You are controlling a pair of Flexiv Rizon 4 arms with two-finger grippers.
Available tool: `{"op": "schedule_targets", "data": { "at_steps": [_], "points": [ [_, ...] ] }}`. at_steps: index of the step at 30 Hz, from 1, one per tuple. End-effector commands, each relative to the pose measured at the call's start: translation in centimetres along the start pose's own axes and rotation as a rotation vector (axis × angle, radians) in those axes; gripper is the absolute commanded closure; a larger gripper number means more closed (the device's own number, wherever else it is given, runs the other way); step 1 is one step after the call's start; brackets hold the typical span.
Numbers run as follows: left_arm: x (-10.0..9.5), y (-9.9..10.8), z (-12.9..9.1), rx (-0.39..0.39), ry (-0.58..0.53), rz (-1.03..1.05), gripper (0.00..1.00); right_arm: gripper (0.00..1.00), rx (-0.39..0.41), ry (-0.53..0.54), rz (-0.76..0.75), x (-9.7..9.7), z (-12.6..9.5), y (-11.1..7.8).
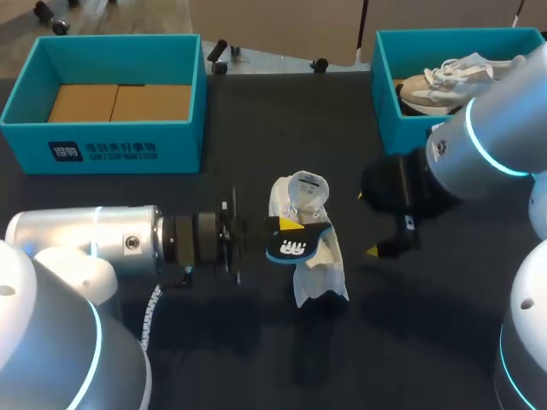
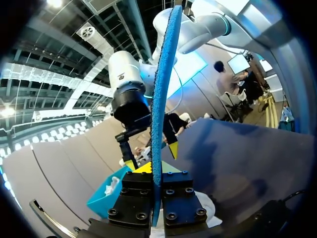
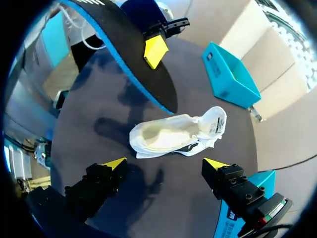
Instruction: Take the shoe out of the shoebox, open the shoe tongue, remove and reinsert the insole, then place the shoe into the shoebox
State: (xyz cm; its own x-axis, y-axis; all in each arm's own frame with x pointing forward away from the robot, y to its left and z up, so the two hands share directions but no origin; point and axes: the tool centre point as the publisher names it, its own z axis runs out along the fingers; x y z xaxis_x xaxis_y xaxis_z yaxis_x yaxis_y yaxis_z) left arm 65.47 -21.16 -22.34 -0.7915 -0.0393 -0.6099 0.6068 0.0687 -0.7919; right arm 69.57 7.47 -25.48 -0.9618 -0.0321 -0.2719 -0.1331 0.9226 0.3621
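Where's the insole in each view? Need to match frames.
Head: insole mid-table, over the shoe.
Left wrist: insole edge-on, clamped in left gripper.
Right wrist: insole beyond the shoe, ahead of right gripper.
Shared landmark: right gripper, open, in all three.

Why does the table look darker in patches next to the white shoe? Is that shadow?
Yes, most likely shadows. Head view: a soft dark patch lies on the table on the near side of the shoe, close to the insole held in the left claw. Right wrist view: fuzzy dark patches beside the shoe, toward the open right claw.
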Motion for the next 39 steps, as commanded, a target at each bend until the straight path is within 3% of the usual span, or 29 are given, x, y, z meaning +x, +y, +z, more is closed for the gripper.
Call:
{"op": "schedule_targets", "data": {
  "at_steps": [1, 17, 25, 39],
  "points": [
    [0.6, 0.6, 0.5, -0.002, -0.017, -0.002, 1.00, 0.00, -0.019, 0.012, -0.006, -1.2, 1.2, -0.3],
    [1.3, 2.0, 1.7, -0.029, -0.040, -0.008, 1.00, 0.00, -0.014, 0.002, -0.106, -1.6, 3.7, -1.5],
    [2.0, 2.9, 1.8, 0.007, -0.041, 0.026, 1.00, 0.00, -0.006, -0.004, -0.117, -1.3, 4.2, -2.6],
    [2.2, 3.6, 2.2, 0.010, -0.048, 0.040, 1.00, 0.00, -0.021, 0.079, -0.163, -0.5, 6.2, -4.1]
  ]
}}
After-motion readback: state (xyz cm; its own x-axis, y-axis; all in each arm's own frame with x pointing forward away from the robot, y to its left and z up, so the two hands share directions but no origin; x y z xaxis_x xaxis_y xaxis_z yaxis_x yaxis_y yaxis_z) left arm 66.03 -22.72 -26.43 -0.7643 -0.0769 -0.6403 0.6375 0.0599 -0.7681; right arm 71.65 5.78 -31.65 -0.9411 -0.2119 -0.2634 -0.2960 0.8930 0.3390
